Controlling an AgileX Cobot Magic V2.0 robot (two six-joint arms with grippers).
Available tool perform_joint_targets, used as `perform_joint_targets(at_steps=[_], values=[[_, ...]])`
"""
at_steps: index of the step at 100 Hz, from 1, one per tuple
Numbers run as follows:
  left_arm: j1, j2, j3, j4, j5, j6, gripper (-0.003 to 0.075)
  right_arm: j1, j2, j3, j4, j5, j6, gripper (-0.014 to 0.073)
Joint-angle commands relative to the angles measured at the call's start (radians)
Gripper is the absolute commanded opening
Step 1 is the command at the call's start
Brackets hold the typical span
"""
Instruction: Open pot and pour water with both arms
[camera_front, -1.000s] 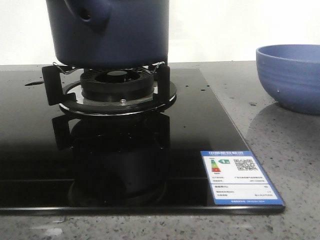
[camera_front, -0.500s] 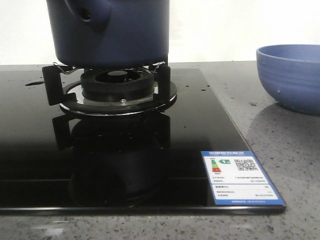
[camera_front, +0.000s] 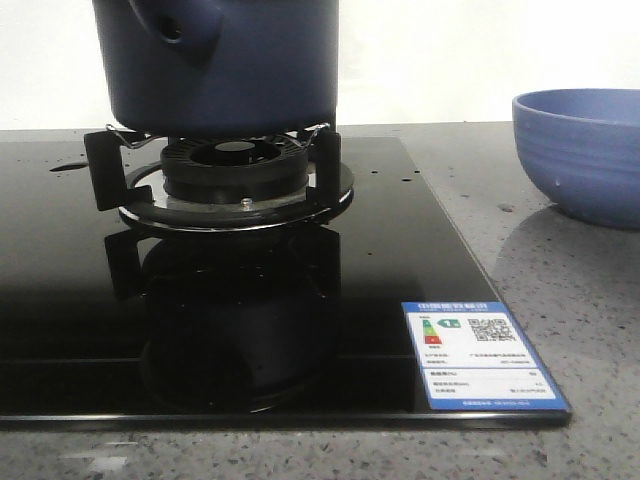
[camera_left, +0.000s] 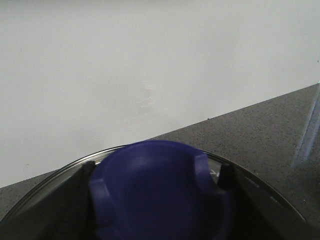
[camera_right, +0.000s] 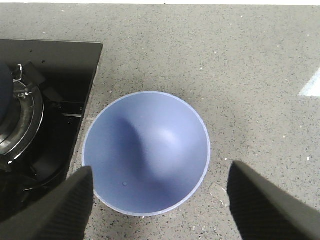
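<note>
We see the pot (camera_front: 225, 65) on the burner grate (camera_front: 225, 175) of the black glass cooktop (camera_front: 300, 300). A periwinkle bowl (camera_right: 146, 152) stands beside the cooktop on the grey counter (camera_right: 250, 75). Right gripper (camera_right: 160, 200) hangs spread wide above the bowl, empty. Left gripper (camera_left: 150, 200) flanks a blue knob (camera_left: 155, 190); we cannot tell whether it grips.

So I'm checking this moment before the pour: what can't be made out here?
- Pot, front view: top and lid cut off by the frame's upper edge.
- Left wrist view: blue knob fills the foreground, blurred; jaws' grip unclear.
- Water level in the pot: unseen in every view.
- Bowl, front view: right side cropped.
</note>
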Motion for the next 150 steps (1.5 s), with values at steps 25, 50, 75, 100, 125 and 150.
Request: perform_joint_targets(at_steps=[25,50,75,100,125,150], values=[[-0.019,-0.030,-0.039,0.013,-0.100,-0.027,0.0338,-0.004,-0.018,-0.021,0.011,-0.064,-0.011,0.0503],[-0.019,-0.024,-0.039,0.015,-0.100,-0.029,0.0458,-0.004,-0.018,-0.021,0.011,-0.064,-0.011,0.0503],[-0.019,-0.062,-0.039,0.015,-0.106,-0.029,0.0499,-0.004,-0.018,-0.021,0.011,-0.064,-0.011,0.0503],[-0.019,-0.257,-0.039,0.015,-0.102,-0.029,0.0494,-0.004,-0.018,-0.021,0.011,-0.066,-0.011,0.0503],[0.087,-0.462,-0.039,0.019,0.015,0.053,0.0395,-0.004,-0.020,-0.003,0.231,-0.191,-0.065,0.0360],[0.376,-0.586,-0.034,0.023,0.352,0.053,-0.0021,-0.004,-0.120,0.177,0.613,-0.483,-0.328,-0.0063]])
